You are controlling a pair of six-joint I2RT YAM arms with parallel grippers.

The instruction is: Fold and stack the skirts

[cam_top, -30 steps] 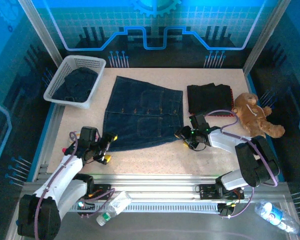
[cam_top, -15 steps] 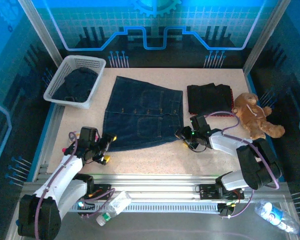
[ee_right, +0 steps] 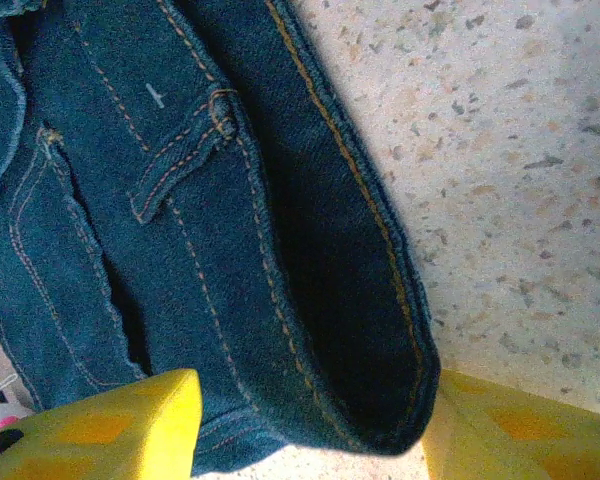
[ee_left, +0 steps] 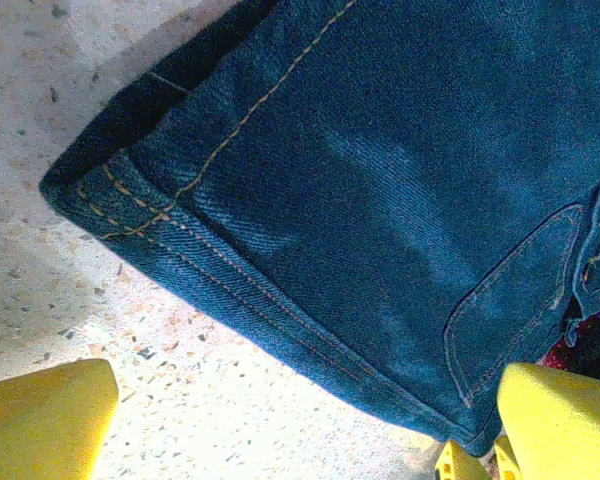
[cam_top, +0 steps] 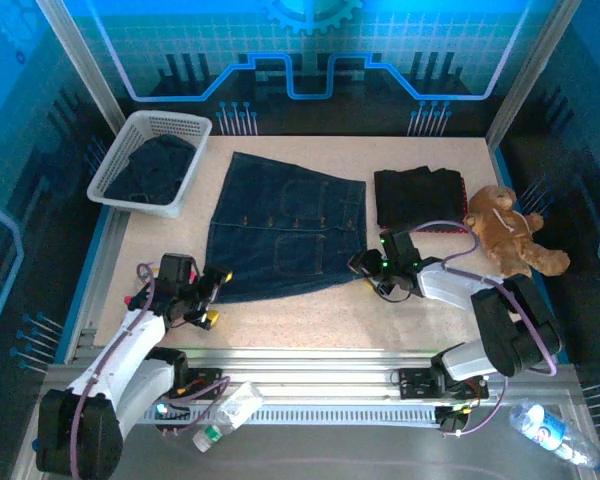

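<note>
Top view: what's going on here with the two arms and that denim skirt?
A buttoned denim skirt lies spread flat in the middle, not yet folded. The left tool hangs open at its near left corner, not pinching the cloth. The right tool straddles the near right corner; whether it has closed on the hem is unclear. A folded black skirt sits at the far right beside a teddy bear, and another dark denim piece lies in the white basket at far left.
</note>
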